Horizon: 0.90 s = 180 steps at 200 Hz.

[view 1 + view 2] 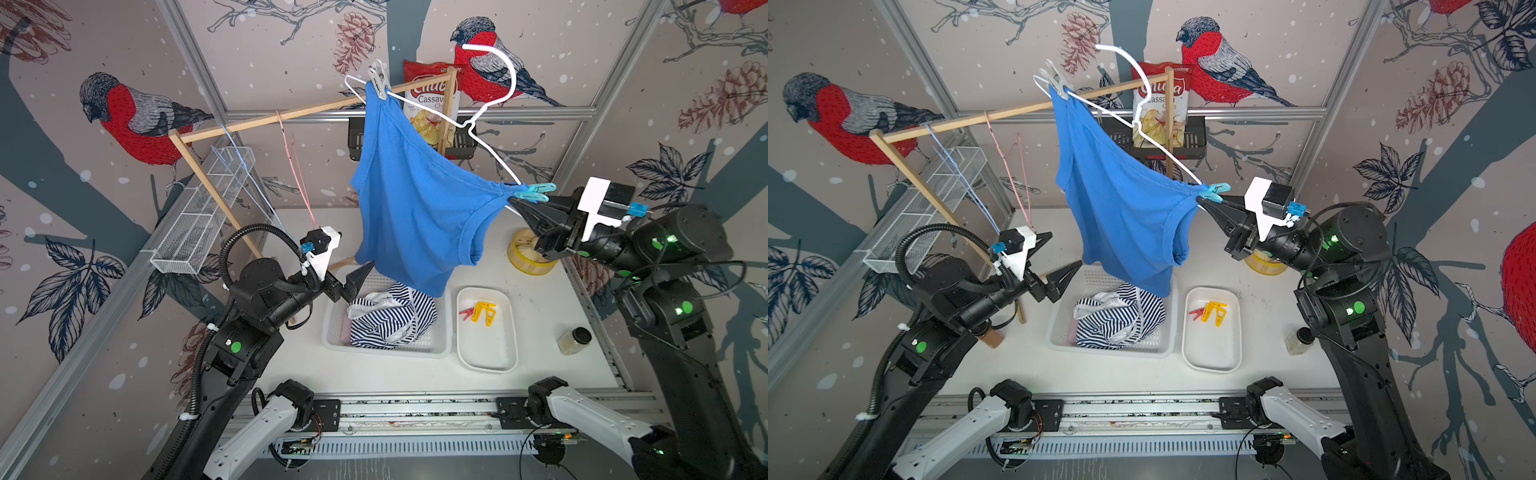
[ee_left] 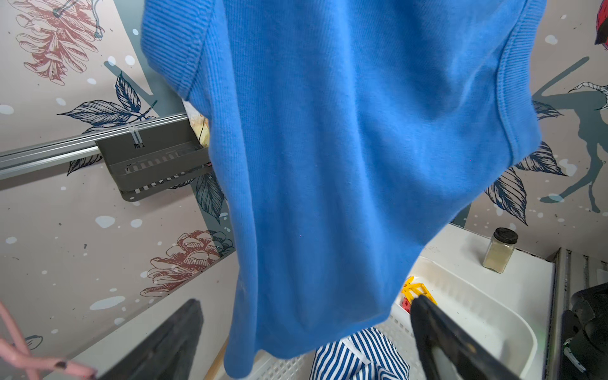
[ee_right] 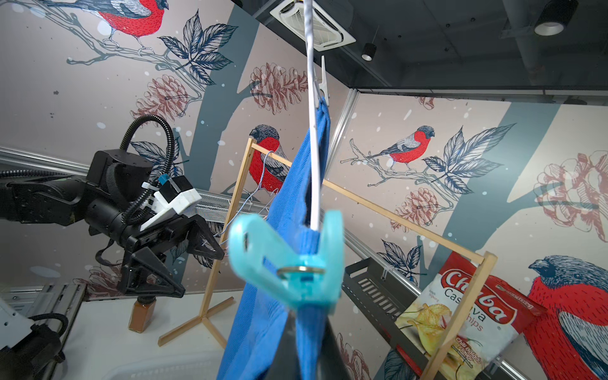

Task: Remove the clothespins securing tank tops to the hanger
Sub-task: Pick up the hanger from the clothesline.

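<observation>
A blue tank top (image 1: 411,208) hangs from a white wire hanger (image 1: 514,79) that slants across a wooden rail (image 1: 291,114), one end high and the other low. A grey clothespin (image 1: 379,81) pins the high strap and stands nearly upright, handles up. A teal clothespin (image 1: 536,192) pins the low strap. Its long axis lies nearly level, at an angle to the hanger's sloping arm, with the handles pointing outward toward the right gripper (image 1: 517,205).

That gripper is clenched on the blue tank top's strap just under the teal clothespin, probably steadying this end so the clip can be worked off. The left gripper (image 1: 1066,249) is spread wide and empty beside the hem, above a white basket (image 1: 332,332) holding a striped top (image 1: 390,316). Yellow and red clothespins (image 1: 484,311) lie in a tray (image 1: 486,357).
</observation>
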Tool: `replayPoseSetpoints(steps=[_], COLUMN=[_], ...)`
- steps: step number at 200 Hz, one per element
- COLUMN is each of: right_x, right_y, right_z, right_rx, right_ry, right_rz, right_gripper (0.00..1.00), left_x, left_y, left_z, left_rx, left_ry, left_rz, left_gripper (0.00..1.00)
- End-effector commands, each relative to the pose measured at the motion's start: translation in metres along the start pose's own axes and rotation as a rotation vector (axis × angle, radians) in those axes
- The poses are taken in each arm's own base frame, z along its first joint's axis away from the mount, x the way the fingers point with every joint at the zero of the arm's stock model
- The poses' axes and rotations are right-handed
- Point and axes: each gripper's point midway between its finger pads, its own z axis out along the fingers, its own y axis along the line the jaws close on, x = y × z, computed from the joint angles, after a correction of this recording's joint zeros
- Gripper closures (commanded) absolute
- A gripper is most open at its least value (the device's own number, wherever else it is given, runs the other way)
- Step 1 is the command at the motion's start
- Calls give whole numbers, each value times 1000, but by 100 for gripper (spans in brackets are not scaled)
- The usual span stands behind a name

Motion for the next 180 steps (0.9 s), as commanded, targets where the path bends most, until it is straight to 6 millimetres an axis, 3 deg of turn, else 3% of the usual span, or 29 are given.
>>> replayPoseSetpoints(steps=[1,18,60,87,108,144,180], right_x=[-8,9,77,106,126,145,154], right_y=[2,8,32,43,41,36,33], right_z=[-1,2,0,-12,-26,-55,-57], right_rx=[-8,-53,-152,-203,-237,-364,-386], right_ry=[-29,14,101,135,165,142,135], right_rz=[-17,1,87,112,146,207,218], right_gripper=[100,100,100,100,100,100,100], left_x=[6,7,18,27,35,21,-11], left_y=[2,0,-8,-21,-9,1,-4], left_z=[2,2,4,3,-2,-22,-24], left_rx=[-1,20,120,221,151,64,110], left_ry=[17,19,30,0,0,-96,-162], left_rz=[15,13,24,72,123,234,312], left_gripper=[3,3,4,3,4,4,4])
